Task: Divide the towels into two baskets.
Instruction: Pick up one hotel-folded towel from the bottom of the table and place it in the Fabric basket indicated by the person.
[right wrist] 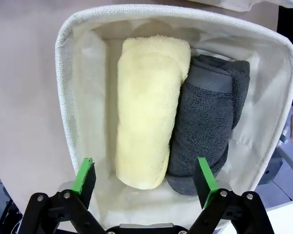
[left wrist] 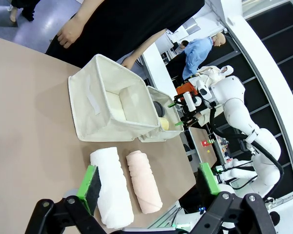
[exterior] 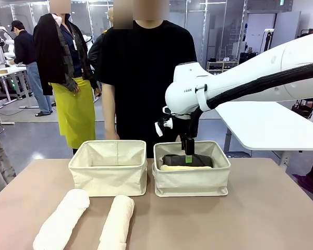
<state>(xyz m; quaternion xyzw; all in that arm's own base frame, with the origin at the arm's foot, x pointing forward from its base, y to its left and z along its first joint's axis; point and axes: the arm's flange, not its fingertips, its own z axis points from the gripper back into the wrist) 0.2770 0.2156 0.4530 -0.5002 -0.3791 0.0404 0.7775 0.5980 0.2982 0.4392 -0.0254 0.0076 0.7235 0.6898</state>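
Charcoal grey towel (right wrist: 205, 122) and pale yellow towel (right wrist: 149, 107) lie side by side in the right-hand basket (exterior: 193, 182). In my right wrist view the yellow roll sits at the grey one's 9 o'clock, the two touching along their length. My right pincer (right wrist: 144, 175) hangs straight above them between the canvas walls, pads spread wide and pinching nothing.

At that basket's 9 o'clock on the table (exterior: 261, 219), just beside it, the left-hand basket (exterior: 107, 179) holds no towel. Two white towel rolls (exterior: 62, 219) lie on the tabletop at its 6 and 7 o'clock, near my edge. My left pincer (left wrist: 149, 183) is held back on my side of those rolls, likewise spread and gripping nothing. A person (exterior: 146, 67) stands at 12 o'clock behind the baskets.

Half the job looks done. The hazard now is the lift-out. A green pad brushing the terry could snag its loops and drag a roll up or unwind it. A finger catching the folded rim could tip the soft-sided basket into its neighbour.
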